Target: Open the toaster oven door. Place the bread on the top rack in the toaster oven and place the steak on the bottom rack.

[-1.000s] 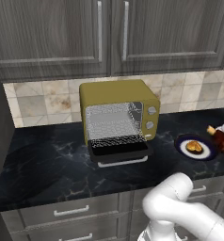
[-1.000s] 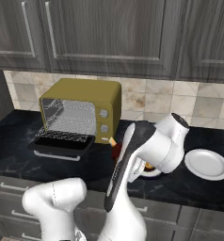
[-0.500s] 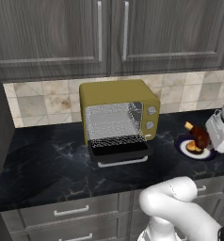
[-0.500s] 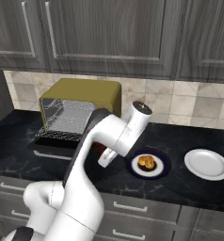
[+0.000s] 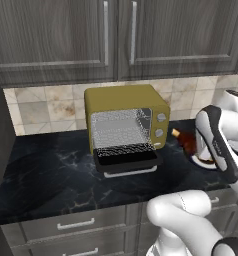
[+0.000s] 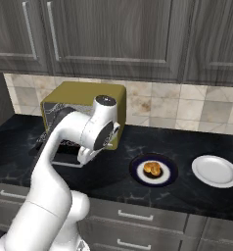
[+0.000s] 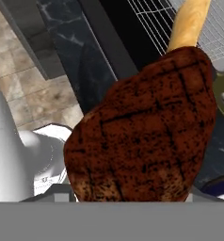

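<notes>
The mustard-yellow toaster oven stands on the black counter, also seen as the toaster oven behind my arm. The toaster oven door lies folded down flat. Inside, grey wire racks show, but top rack and bottom rack are hard to tell apart. My gripper hangs just right of the oven, shut on the steak. In the hand view the dark grilled steak hides the fingertips, with a rack beyond it. The bread lies on a dark blue plate.
A white plate sits on the counter right of the blue plate. Grey wall cabinets hang low over the oven. Drawer fronts run below the counter edge. The tiled backsplash is behind.
My arm has swung left from over the blue plate to the oven's right side, carrying the steak with it. The bread stays on the plate and the door stays down.
</notes>
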